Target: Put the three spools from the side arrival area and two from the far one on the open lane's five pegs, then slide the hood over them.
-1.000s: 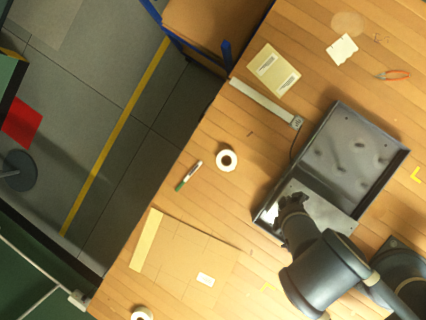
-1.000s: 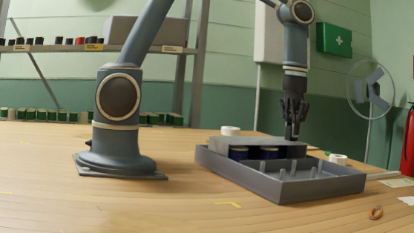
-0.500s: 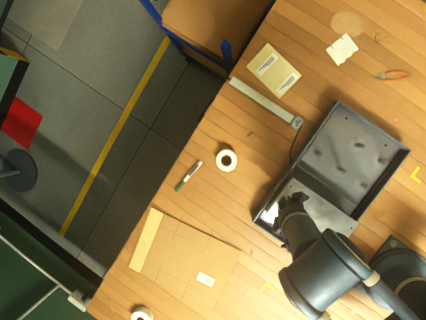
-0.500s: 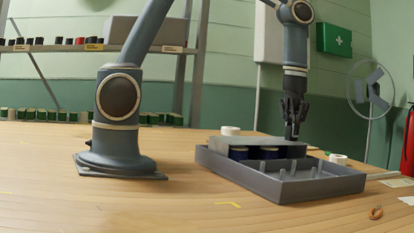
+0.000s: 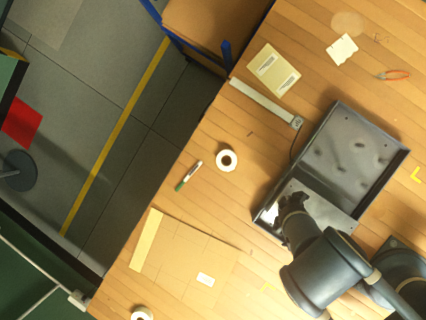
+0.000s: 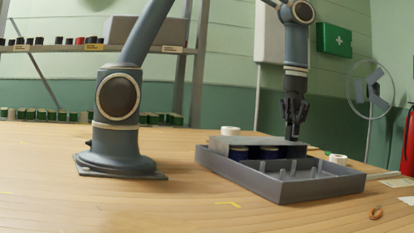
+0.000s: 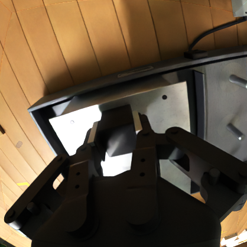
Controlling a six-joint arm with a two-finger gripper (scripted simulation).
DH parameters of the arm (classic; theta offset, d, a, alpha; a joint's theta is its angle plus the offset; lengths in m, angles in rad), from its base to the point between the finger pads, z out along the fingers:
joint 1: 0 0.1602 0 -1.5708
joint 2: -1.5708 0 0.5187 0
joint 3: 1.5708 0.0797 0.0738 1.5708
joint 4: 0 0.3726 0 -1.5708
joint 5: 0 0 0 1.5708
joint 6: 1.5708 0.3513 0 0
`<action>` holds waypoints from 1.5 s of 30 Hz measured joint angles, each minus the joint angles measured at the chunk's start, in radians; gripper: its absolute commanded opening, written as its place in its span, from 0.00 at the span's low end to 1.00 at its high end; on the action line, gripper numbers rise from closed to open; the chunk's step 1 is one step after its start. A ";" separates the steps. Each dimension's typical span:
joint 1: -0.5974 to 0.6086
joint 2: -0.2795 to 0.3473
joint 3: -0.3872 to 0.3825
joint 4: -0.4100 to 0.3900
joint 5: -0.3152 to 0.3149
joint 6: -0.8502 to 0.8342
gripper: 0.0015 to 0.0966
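Dark blue spools (image 6: 238, 152) sit on pegs in the far lane of a grey tray (image 6: 279, 170), under a flat grey hood (image 6: 258, 141) that covers that lane, and I cannot tell how many spools there are. My gripper (image 7: 115, 130) stands over the hood's far end, and the wrist camera shows its two fingers clamped on the dark handle block (image 7: 116, 134) on the hood's top. The near lane of the tray holds several bare pegs (image 6: 293, 167). From above, my arm (image 5: 320, 260) hides most of the hood.
The tray's rim (image 7: 118, 79) runs just beyond the hood, with a cable (image 7: 212, 32) plugged into it. White tape rolls (image 5: 226, 160) (image 6: 338, 158), a marker pen (image 5: 188, 175), orange pliers (image 5: 393, 75) and paper sheets (image 5: 273, 70) lie on the wooden table. The table's edge drops to the floor at left.
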 measured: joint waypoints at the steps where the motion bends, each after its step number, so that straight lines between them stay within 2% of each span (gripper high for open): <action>1: 0.000 0.000 0.000 0.000 0.000 0.000 0.07; 7: -0.001 0.000 0.000 0.001 0.001 -0.002 0.07; 37: 0.000 0.000 -0.001 0.003 0.001 -0.001 0.70; 45: 0.000 0.000 -0.001 0.003 0.001 -0.001 0.70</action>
